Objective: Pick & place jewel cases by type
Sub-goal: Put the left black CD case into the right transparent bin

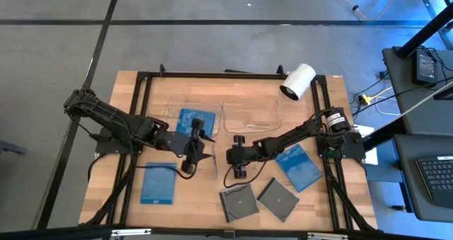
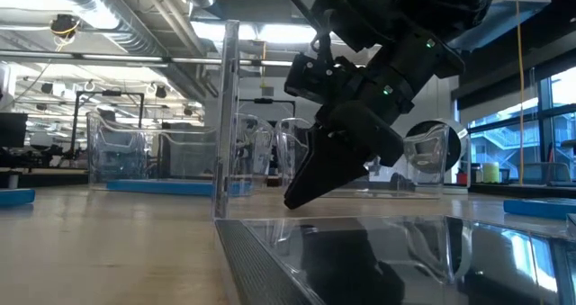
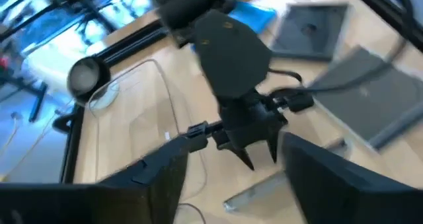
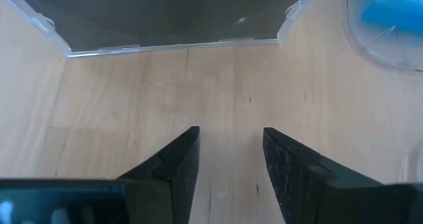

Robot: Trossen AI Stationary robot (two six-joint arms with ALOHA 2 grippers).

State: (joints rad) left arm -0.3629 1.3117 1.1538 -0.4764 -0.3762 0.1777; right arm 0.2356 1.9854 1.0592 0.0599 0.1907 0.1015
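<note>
- Between the two end effectors, an upright clear pane stands on the wooden worktop.
- Beyond both end effectors, toward the far edge, two clear shallow trays sit side by side: the left tray and the right tray. A white cylinder lies at the far right corner, past the right tray.
- The left tray holds one blue jewel case, lying flat, just beyond the left end effector. I see nothing lying in the right tray.
- The left end effector hovers near the worktop's middle. Its two fingers stand wide apart, and nothing is held between them.
- A second blue jewel case lies flat on the bare worktop, near the left end effector and on its outer, near side.
- The right end effector hangs just beside the left one, tips down close over the wood. Its fingers are partly spread and hold nothing; only bare boards show in the gap.
- Just ahead of the right end effector's tips lies a dark jewel case, flat, apart from the fingers. A second dark jewel case lies just beside that one.
- A third blue jewel case lies flat under the right arm, behind its end effector.
</note>
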